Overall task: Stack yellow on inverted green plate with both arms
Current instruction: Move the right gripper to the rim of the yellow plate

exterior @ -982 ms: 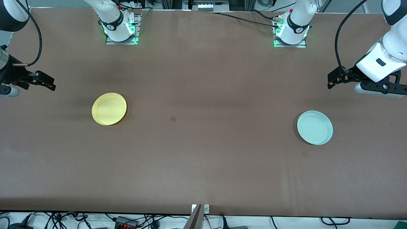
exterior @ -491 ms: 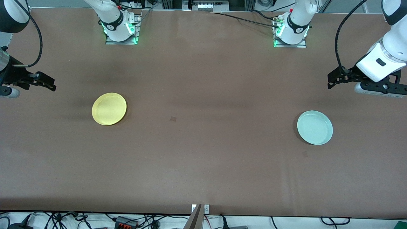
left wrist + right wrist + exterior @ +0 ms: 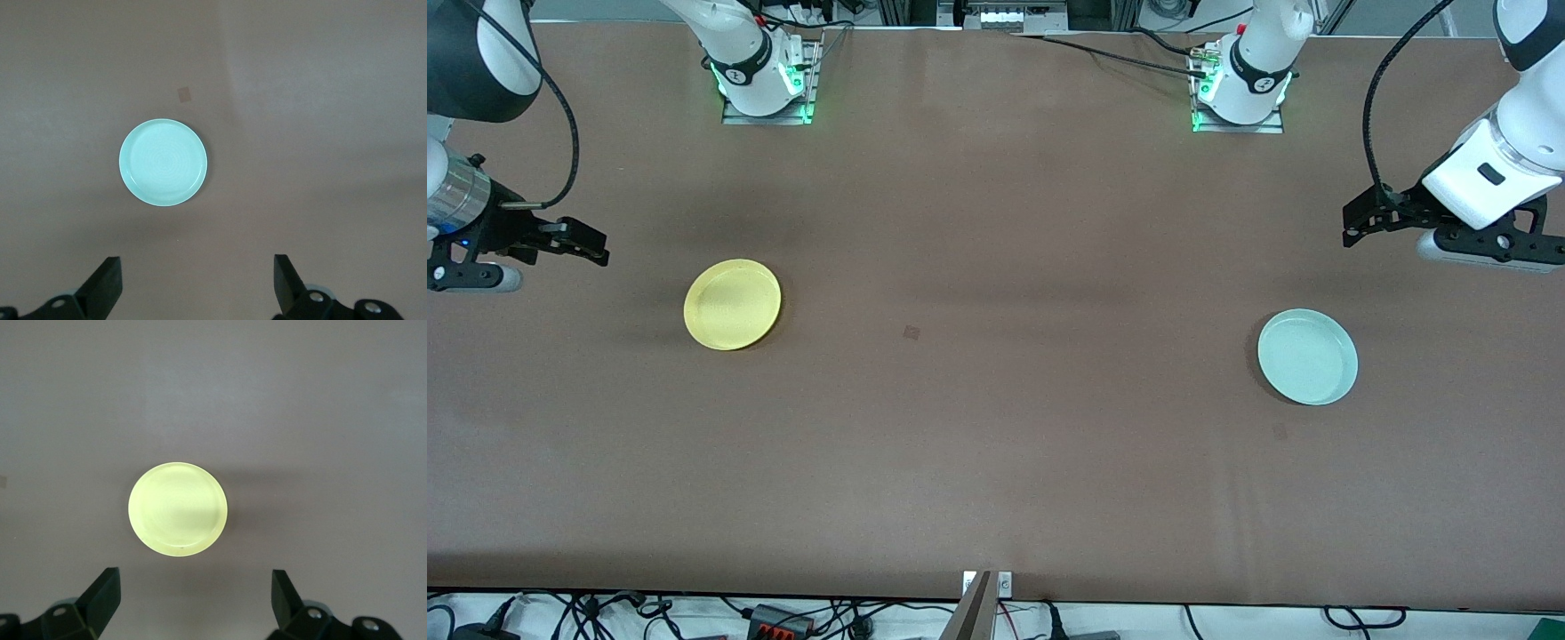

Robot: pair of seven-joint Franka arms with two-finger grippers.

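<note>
yellow plate [image 3: 732,304] and green plate [image 3: 1307,356] rim-up, well apart; right gripper [image 3: 578,242] & left gripper [image 3: 1356,227] wide open, empty, pre-grasp.

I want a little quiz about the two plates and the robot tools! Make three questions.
1. True or false: the yellow plate sits on the green plate.
2. Which plate lies toward the left arm's end of the table? A yellow, B green.
3. Fill in: the right tool and the left tool are both ____, holding nothing.

Key: 1 false, they lie apart, rim up. 2 B. 3 open.
</note>
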